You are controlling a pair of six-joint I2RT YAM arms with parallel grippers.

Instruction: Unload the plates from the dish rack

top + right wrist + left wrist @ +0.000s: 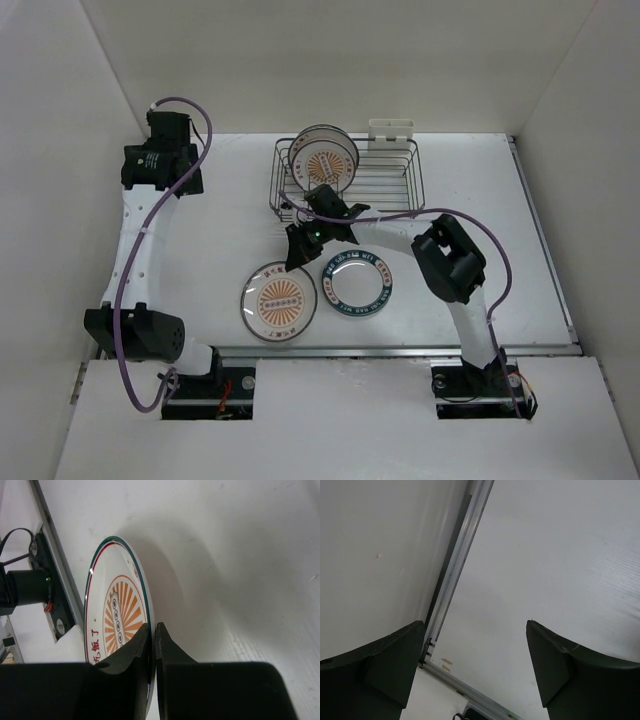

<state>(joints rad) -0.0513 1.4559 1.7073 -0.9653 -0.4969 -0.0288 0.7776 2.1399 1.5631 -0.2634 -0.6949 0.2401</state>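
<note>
So, going left to right: the left gripper (476, 670) is parked way off at the far left of the table (200, 250), jaws spread wide with nothing between them, doing nothing for the job. Next over, near the middle, there's a sunburst plate (279, 301) low over the table, and the right gripper (153, 632) is pinched tight on its far rim. From above the plate looks almost flat, but I can't tell whether its near edge touches the table. Just to its right a teal-rimmed plate (357, 285) lies flat, close to the first but apart from it. Farther back sits the dish rack (400, 208), with standing plates (325, 162) in its left end. My read is that this is the put-down step for the sunburst one. The next move would be lowering it flat, letting go, backing the fingers off without dragging the rim, then heading to the rack for another.
</note>
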